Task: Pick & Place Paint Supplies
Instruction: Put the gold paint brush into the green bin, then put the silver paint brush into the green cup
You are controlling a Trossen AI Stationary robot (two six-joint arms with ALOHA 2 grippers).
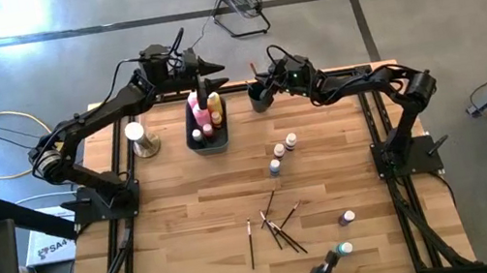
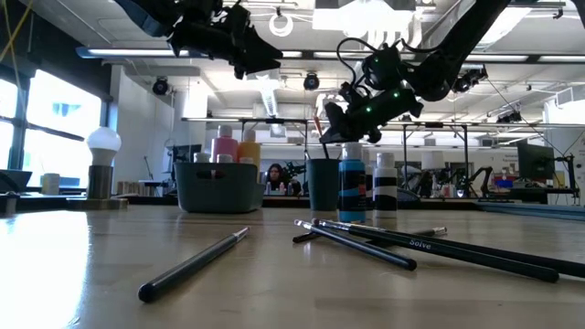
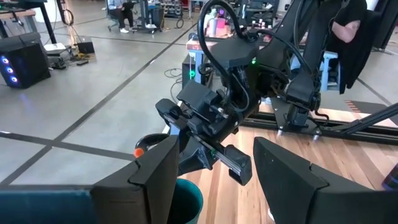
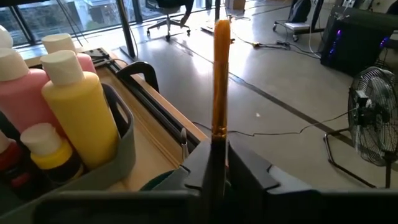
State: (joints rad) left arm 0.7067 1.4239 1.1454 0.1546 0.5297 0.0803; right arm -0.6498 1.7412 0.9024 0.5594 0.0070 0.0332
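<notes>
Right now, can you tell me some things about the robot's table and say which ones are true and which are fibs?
1. The right pincer has an orange-tipped paintbrush between its fingers, above the dark cup. True.
2. The pink bottle lies flat on the table. False: it stands in the grey bin beside the yellow bottle.
3. Several paintbrushes lie loose on the wooden table. True.
4. The left pincer holds a small paint bottle. False: it is open, with nothing in it.
</notes>
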